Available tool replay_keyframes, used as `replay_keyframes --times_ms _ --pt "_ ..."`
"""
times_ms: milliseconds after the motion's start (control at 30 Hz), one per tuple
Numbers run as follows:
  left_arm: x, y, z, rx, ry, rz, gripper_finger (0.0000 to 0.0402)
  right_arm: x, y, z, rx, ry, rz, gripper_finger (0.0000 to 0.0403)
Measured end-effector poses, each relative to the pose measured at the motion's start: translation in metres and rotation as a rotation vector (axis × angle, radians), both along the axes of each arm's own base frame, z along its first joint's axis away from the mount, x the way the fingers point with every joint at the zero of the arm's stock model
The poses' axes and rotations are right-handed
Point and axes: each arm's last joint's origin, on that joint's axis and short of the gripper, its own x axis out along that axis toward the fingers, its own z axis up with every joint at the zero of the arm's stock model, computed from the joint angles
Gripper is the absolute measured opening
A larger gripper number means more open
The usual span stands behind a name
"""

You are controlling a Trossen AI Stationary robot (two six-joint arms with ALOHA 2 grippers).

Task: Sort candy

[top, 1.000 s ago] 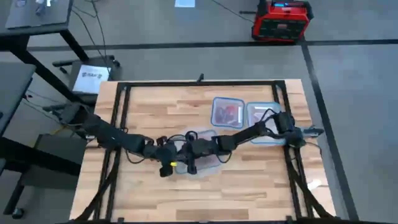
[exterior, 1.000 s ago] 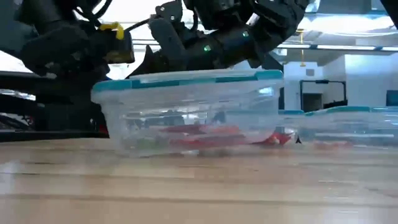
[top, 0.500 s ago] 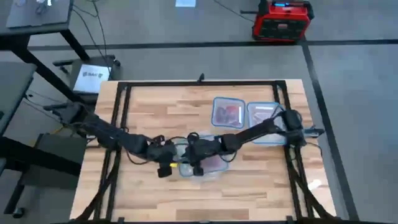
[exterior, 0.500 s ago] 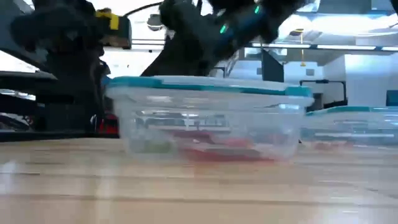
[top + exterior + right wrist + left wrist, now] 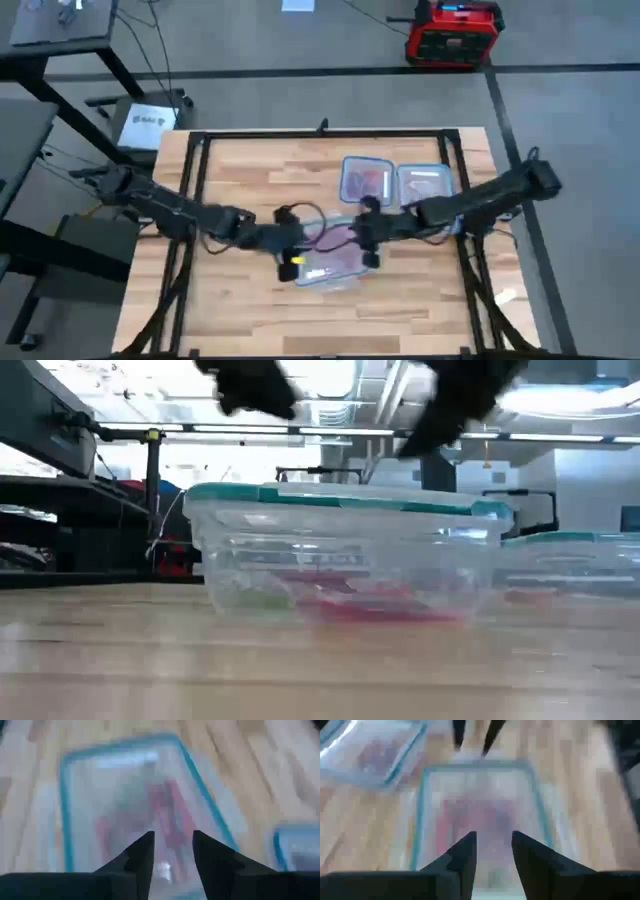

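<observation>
A clear tub (image 5: 335,260) with a teal-rimmed lid (image 5: 340,498) stands on the wooden table (image 5: 250,170), near its middle. Red and pink candy (image 5: 360,600) lies on the tub's floor. My left gripper (image 5: 494,845) hangs open above the tub's left end (image 5: 303,252). My right gripper (image 5: 173,845) hangs open above its right end (image 5: 362,243). Neither has anything between its fingers. In the low view both show only as dark shapes above the lid, the left gripper (image 5: 250,385) and the right gripper (image 5: 460,395).
Two more clear lidded tubs stand at the far right of the table, one (image 5: 367,182) holding red candy, the other (image 5: 425,185) beside it. A black frame (image 5: 200,160) borders the tabletop. Bare wood lies to the left and near side.
Both grippers have risen off the lidded tub and now hang clear above it. My right gripper has also drawn back toward the table's right edge. The tub has slid a little toward the right and now stands still.
</observation>
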Motion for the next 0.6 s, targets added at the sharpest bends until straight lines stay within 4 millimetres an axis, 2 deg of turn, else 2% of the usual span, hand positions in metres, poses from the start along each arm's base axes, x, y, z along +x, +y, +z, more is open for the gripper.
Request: replay_keyframes --times_ms 167,300,433,600 --pt "0.029 0.000 -0.040 0.013 0.035 0.009 0.0109 -0.031 -0.002 -0.043 0.091 0.059 -0.086 0.0121" --pt "0.034 -0.003 -0.074 0.014 0.177 0.007 0.0109 -0.039 0.003 -0.058 0.122 0.078 -0.110 0.0122" --pt "0.023 -0.005 -0.083 0.032 0.319 -0.003 0.0109 -0.032 0.014 -0.064 0.155 0.028 -0.072 0.0122" --pt "0.008 -0.006 -0.071 0.049 0.373 -0.023 0.0108 -0.018 0.027 -0.072 0.198 -0.054 -0.037 0.0122"
